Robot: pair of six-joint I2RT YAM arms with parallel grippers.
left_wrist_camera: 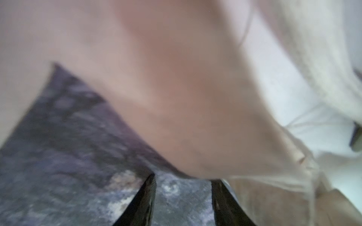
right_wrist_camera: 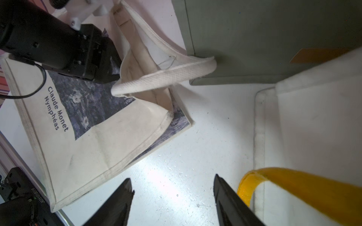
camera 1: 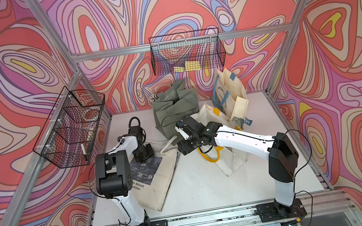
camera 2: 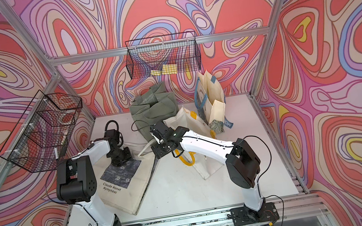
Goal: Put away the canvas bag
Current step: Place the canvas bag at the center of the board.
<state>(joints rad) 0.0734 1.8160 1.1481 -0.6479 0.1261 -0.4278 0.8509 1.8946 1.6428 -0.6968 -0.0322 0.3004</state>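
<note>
My left tool (left_wrist_camera: pixel 183 179) and right tool (right_wrist_camera: pixel 172 177) both gape, empty. I should pinch the strap (right_wrist_camera: pixel 166 75) of the Monet bag (right_wrist_camera: pixel 88 140) mid-loop, squarely.

**Cloth, wire and plastic**

Your canvas bag (right_wrist_camera: pixel 82 156) is matt cream woven cloth with a dark printed panel; its handle (right_wrist_camera: pixel 166 74) is coarse ribbed webbing. The olive bag (right_wrist_camera: pixel 264 39) is smooth, matt cloth. The white worktop (right_wrist_camera: pixel 176 156) is smooth with a slight sheen. The fingers (right_wrist_camera: pixel 119 203) of the right gripper (right_wrist_camera: pixel 172 179) look like black, faintly glossy plastic. The basket (camera 1: pixel 190 55) is black metal wire.
</note>
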